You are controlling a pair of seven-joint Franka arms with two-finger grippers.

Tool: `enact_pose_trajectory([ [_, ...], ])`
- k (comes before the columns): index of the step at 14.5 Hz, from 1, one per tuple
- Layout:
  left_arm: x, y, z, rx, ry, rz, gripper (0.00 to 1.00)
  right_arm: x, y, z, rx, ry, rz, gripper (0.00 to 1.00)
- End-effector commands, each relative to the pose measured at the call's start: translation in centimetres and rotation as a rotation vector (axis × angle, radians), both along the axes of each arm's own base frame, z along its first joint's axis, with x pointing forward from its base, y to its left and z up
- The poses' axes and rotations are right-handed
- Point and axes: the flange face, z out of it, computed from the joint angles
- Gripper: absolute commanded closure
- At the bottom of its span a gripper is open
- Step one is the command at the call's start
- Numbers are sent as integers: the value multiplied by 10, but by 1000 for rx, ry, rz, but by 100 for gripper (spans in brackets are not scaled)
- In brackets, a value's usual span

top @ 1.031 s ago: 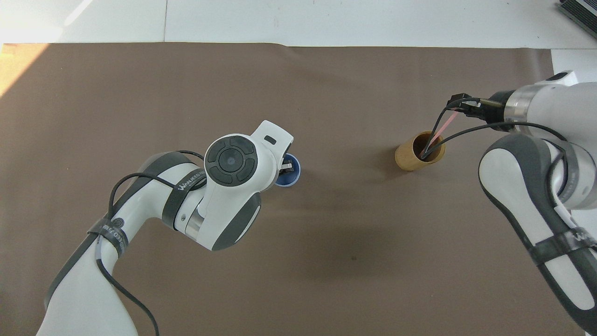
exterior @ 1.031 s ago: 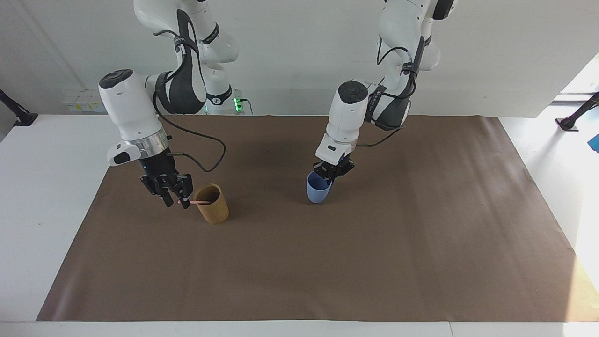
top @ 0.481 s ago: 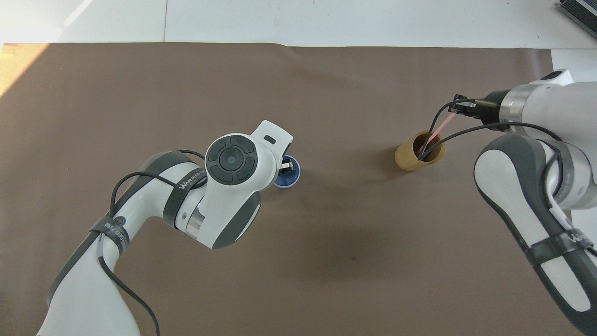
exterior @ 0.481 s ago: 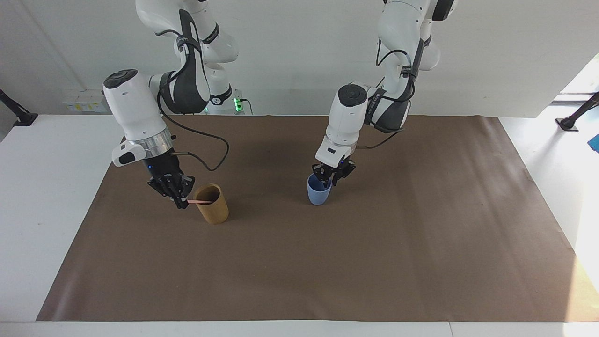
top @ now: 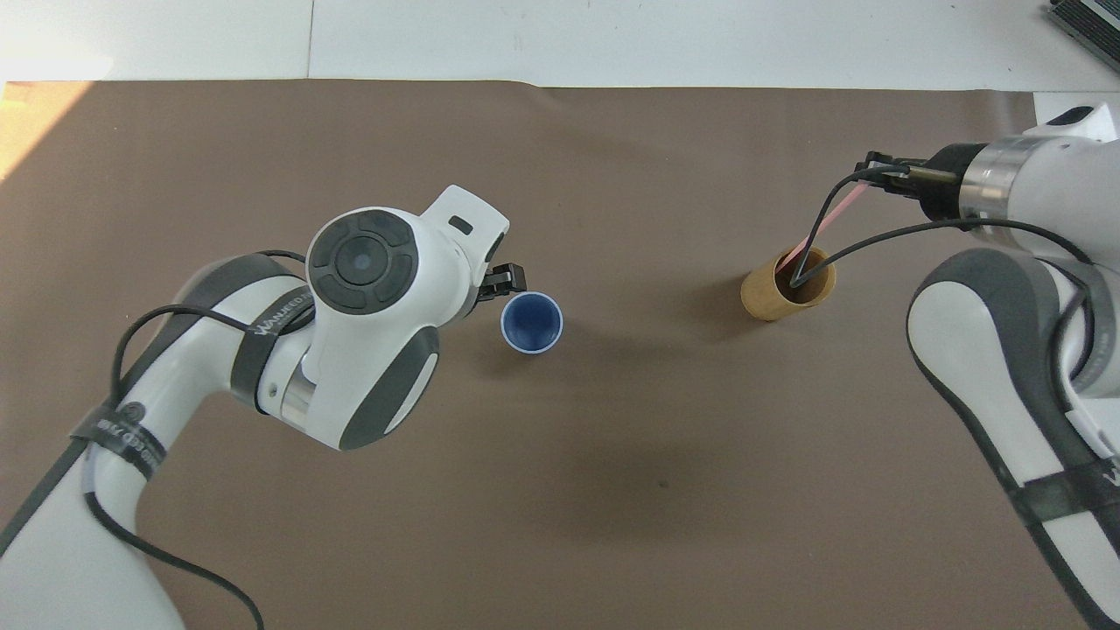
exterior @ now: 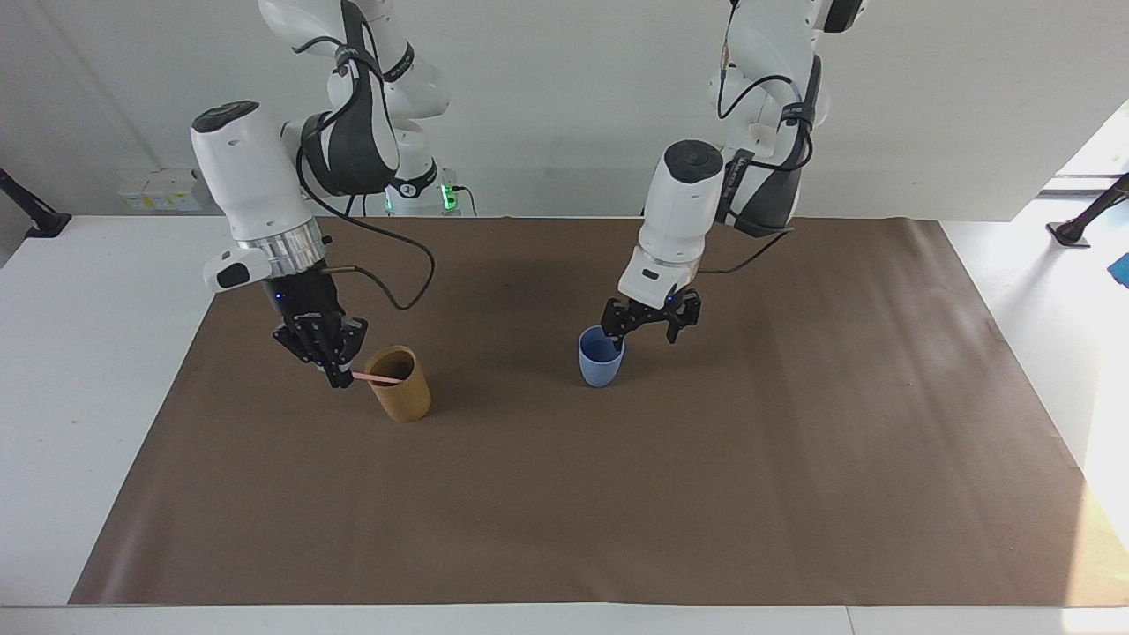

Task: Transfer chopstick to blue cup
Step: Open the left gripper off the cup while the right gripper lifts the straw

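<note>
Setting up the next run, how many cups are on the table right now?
2. The blue cup stands mid-mat beside the left gripper; the tan cup, with the chopstick in it, stands toward the right arm's end. None looks hidden.

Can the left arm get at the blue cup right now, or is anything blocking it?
Probably yes. The left end effector, open, hangs just beside the blue cup, whose rim is uncovered; nothing stands between them on the brown mat.
</note>
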Motion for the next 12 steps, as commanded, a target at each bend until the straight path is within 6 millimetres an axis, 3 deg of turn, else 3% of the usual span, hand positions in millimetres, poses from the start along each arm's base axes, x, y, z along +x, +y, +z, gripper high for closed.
enact_pose_trajectory([
  [1, -2, 65, 49, 57, 14, -160, 0, -22, -6, 51, -13, -83, 20, 100],
  [3, -2, 108, 71, 79, 31, -240, 0, -40, -6, 82, -39, -136, 44, 100],
  [6, 1, 162, 90, 78, 46, -307, 0, -45, 10, 95, -71, -203, 92, 100],
  [9, -1, 216, 108, 74, 62, -374, 0, -47, 56, 102, -119, -310, 221, 100],
  [10, -1, 228, 111, 74, 70, -385, 0, -52, 79, 100, -113, -315, 259, 100],
  [12, 0, 233, 139, 84, 65, -397, 0, -65, 114, 103, -102, -308, 323, 100],
])
